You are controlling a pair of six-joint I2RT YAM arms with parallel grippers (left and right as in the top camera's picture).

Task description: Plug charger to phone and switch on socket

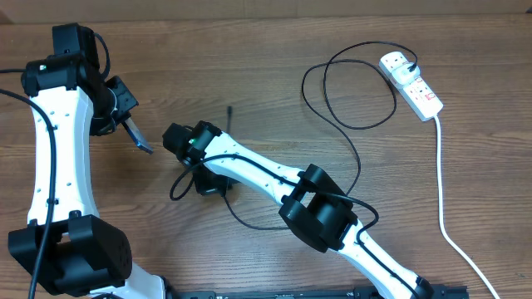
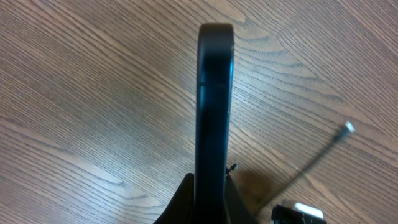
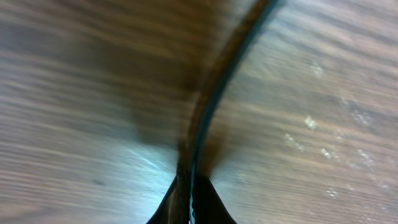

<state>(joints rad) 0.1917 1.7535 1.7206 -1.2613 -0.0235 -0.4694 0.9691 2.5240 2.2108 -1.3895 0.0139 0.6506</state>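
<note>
One eye overhead, one on each of my wrists.
The overhead camera looks straight down on the whole table [image 1: 249, 50] from well above. My left wrist camera points down along the phone [image 2: 214, 106], near the wood. My right wrist camera sits closer still, blurred, looking along the charger [image 3: 217, 93]. Overhead and left wrist both catch the charger's free end.

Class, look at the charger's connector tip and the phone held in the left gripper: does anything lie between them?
Nothing visible does. Only bare table lies between the charger's connector tip and the phone held in the left gripper. The right gripper is shut on the charger further back along its cable.
</note>
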